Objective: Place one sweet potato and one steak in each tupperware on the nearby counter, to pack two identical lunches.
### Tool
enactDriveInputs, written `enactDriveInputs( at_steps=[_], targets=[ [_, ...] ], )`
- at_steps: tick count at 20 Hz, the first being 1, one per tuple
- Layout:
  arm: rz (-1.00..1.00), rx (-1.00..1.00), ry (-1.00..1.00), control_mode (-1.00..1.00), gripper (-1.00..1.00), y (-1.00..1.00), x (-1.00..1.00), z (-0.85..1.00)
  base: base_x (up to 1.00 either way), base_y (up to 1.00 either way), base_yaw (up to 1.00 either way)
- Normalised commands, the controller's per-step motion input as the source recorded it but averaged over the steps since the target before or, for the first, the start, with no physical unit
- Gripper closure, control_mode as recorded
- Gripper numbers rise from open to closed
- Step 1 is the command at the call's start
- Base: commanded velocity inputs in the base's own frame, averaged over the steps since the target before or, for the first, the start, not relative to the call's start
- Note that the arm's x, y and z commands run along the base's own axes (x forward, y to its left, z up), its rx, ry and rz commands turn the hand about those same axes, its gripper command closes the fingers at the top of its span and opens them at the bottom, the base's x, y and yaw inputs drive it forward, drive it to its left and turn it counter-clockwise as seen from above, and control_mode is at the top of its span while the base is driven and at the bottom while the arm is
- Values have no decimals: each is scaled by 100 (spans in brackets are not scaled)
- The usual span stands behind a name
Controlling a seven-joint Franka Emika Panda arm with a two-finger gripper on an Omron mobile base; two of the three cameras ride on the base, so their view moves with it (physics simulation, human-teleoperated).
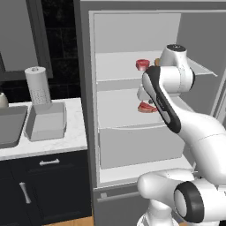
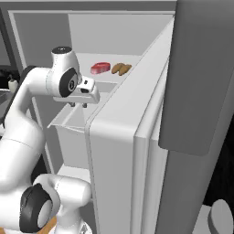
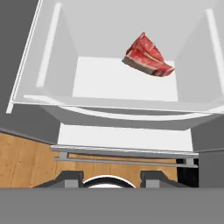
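Observation:
My gripper [image 2: 78, 105] hangs just in front of the open fridge, higher than the middle shelf, pointing down, open and empty; its fingertips [image 3: 70, 177] stand apart. Below and ahead of it on that shelf lies a red steak [image 3: 148, 57], also seen as the lower steak [image 1: 145, 107]. On the shelf above rest a second steak [image 2: 100, 68] and two brown sweet potatoes [image 2: 121, 68] side by side. A grey tupperware [image 1: 46, 121] sits on the white marble counter [image 1: 75, 132] left of the fridge.
A paper towel roll [image 1: 37, 84] stands just behind the tupperware. The sink basin [image 1: 9, 126] is at the far left of the counter. The open fridge door [image 2: 137, 151] stands close on the right. Wooden floor [image 3: 26, 162] lies below.

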Motion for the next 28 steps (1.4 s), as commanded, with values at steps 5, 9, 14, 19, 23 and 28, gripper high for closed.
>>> enactDriveInputs(
  at_steps=[5, 9, 14, 19, 23, 28],
  targets=[
    [-4, 3, 0, -100, -100, -6, -55, 0, 0, 0, 0],
    [-29, 12, 5, -100, -100, -46, -82, -30, 0, 0, 0],
    [-35, 22, 17, -100, -100, -74, -34, -72, 0, 0, 0],
    [-15, 25, 10, -100, -100, -80, 23, -89, 0, 0, 0],
    [-6, 18, 16, -100, -100, -55, 84, -96, 0, 0, 0],
    [-15, 1, -2, -100, -100, 9, 77, -18, 0, 0, 0]
  ],
)
